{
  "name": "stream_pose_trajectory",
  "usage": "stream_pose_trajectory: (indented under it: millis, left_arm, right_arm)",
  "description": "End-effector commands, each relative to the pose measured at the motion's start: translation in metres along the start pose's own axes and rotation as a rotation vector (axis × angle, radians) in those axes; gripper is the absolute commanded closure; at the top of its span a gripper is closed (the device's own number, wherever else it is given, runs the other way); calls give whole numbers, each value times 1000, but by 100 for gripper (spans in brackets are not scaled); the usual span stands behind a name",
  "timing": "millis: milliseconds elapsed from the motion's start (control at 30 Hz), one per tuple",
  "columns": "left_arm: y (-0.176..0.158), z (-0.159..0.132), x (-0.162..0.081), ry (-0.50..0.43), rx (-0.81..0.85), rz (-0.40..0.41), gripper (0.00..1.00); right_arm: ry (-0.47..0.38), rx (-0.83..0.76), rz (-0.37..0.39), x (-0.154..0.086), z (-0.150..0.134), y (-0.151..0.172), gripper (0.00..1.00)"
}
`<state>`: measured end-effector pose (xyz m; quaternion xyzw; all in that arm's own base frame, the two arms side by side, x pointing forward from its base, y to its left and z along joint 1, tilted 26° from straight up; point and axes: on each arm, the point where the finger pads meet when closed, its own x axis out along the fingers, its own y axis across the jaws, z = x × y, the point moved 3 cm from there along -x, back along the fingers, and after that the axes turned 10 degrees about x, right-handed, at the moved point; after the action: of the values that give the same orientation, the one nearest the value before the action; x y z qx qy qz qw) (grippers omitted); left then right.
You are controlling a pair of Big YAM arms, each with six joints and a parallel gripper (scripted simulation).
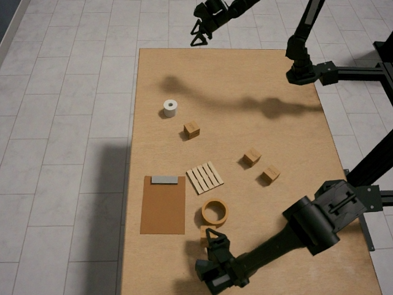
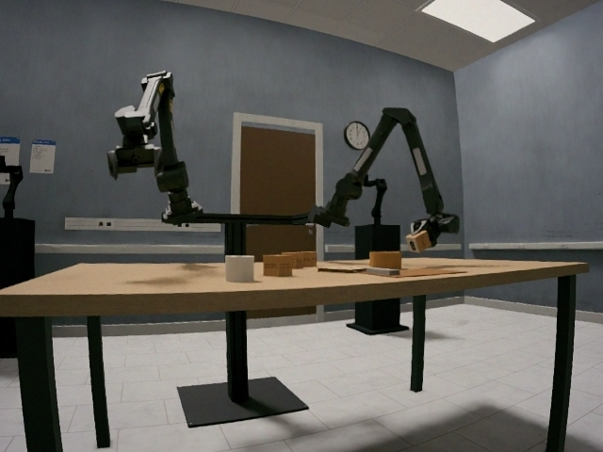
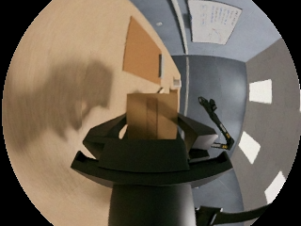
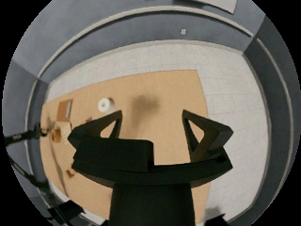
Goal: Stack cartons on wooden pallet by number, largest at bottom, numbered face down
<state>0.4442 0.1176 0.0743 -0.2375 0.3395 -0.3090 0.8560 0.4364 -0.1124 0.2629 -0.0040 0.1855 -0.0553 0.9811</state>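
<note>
L grip (image 1: 212,236) (image 2: 422,232) (image 3: 151,118), shut on tilted carton (image 1: 204,235) (image 2: 416,241) (image 3: 140,110), is nearer pallet (image 1: 204,177) (image 2: 340,267) (image 4: 66,127), which lies R-arm-ward past tape ring (image 1: 204,212) (image 2: 384,260) (image 4: 56,136); R grip (image 1: 194,39) (image 2: 112,165) (image 4: 151,114) wide, nothing held.

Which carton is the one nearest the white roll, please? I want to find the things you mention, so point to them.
On the wooden table (image 1: 228,69) (image 2: 146,286), find the white roll (image 1: 171,110) (image 2: 239,268). The nearest carton (image 1: 191,129) (image 2: 277,266) sits beside it, towards the slatted pallet (image 1: 204,177). It stands alone, whereas two other cartons (image 1: 251,157) (image 1: 270,174) stand close together.
</note>
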Motion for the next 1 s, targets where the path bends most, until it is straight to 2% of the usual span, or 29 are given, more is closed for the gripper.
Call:
stream_pose_trajectory:
  millis: [0,100,200,267,300,367,533,600,733,767,967]
  left_arm:
    - [12,11,-9,-4,80,-31,50]
    - [29,7,-26,-47,49,-43,50]
    - [35,5,-32,-66,29,-49,50]
    - [36,-4,-31,-65,-14,-58,50]
    - [30,-2,-21,-53,2,-72,50]
    - [20,7,-27,-62,22,-55,50]
    - [19,5,-27,-66,-7,-17,50]
    - [15,6,-26,-73,-8,43,50]
    - [4,7,-22,-87,80,269,50]
    - [0,7,-21,-91,111,316,50]
    - [-14,5,-9,-91,245,581,50]
  right_arm:
    - [15,-121,-30,-8,20,-13,0]
    - [35,-124,-71,-19,20,-27,0]
    - [35,-97,-60,-14,18,-23,0]
    - [22,-96,-63,-14,26,-24,0]
    - [22,-96,-63,-14,26,-24,0]
    - [22,-96,-63,-14,26,-24,0]
    - [22,-96,-63,-14,26,-24,0]
    - [22,-96,-63,-14,26,-24,0]
    - [22,-96,-63,-14,26,-24,0]
    - [44,-91,-59,-13,12,-22,0]
    - [44,-91,-59,-13,12,-22,0]
